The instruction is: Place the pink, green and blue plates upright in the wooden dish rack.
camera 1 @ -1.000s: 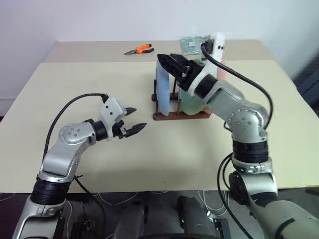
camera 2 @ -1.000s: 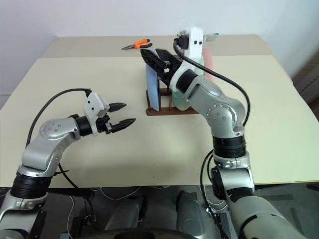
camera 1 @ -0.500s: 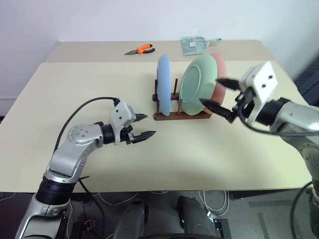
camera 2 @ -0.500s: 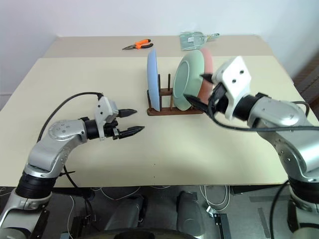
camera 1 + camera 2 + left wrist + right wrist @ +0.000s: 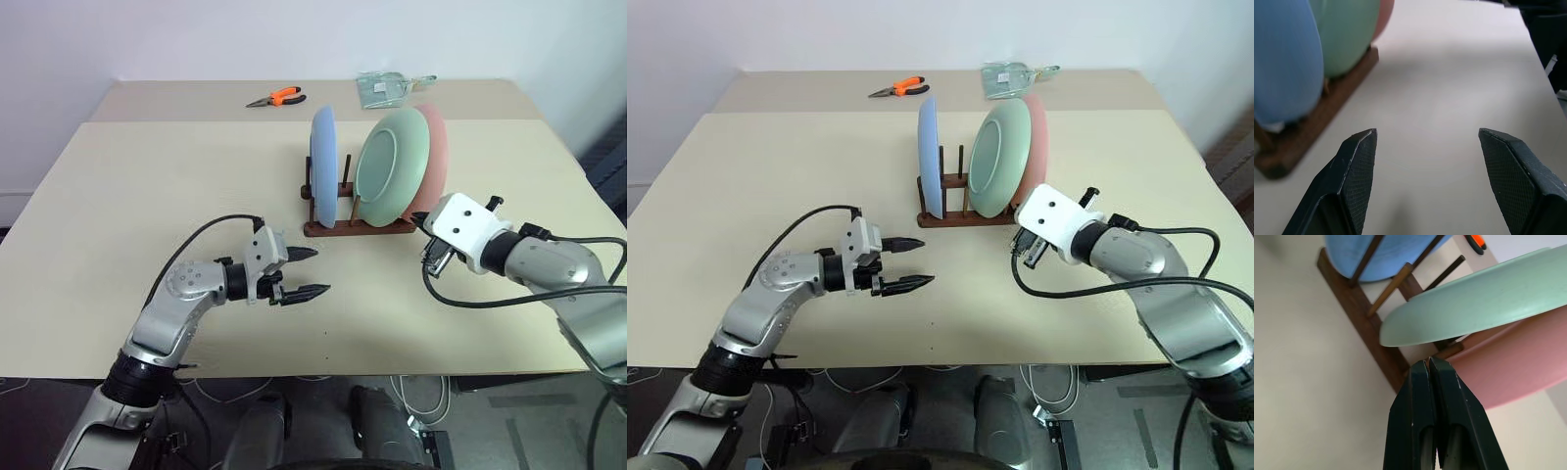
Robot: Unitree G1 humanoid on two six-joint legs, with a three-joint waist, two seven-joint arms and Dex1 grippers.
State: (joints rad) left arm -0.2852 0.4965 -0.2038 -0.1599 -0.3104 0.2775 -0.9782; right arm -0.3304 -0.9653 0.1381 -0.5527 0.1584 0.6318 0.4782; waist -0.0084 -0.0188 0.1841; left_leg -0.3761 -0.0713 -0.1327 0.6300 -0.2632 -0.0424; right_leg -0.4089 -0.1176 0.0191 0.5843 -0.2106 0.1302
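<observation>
Three plates stand upright in the wooden dish rack: the blue plate at its left end, then the green plate, with the pink plate leaning behind the green one at the right end. My right gripper is shut on nothing, its tips close to the rack's right end, just below the rims of the green and pink plates. Over bare table in front of the rack, a little to its left, my left gripper is open and empty, pointing right.
Orange-handled pliers and a clear plastic packet lie on the far part of the table. The table's front edge runs just below both arms. Black cables hang from both wrists.
My right gripper has left the top of the blue plate, swung down and right to the rack's right end, and shut. My left gripper has moved right and lower.
</observation>
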